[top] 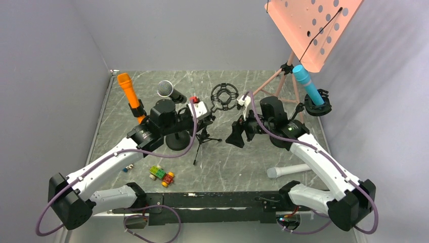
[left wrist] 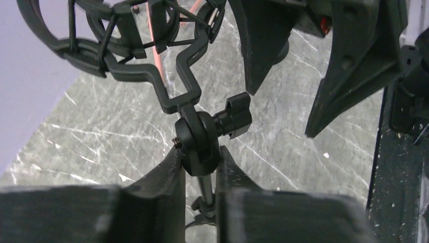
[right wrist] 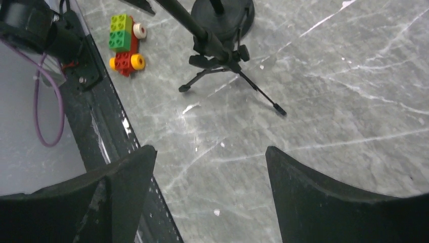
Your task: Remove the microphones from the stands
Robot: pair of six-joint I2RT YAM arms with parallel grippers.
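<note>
Shock mount (top: 224,96) empty, grey mic (top: 289,169) lies on counter (top: 232,169) right of stand (left wrist: 195,137), so removal looks done. L claw (left wrist: 200,157) clamps stand joint, R claw (right wrist: 210,169) open, empty

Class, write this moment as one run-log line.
left gripper shut on black stand joint | right gripper open | black shock-mount ring empty | pale microphone on table

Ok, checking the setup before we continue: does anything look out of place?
A pale microphone lies flat on the table, front right, while the shock mount is empty. A toy brick car sits oddly among the audio gear.
</note>
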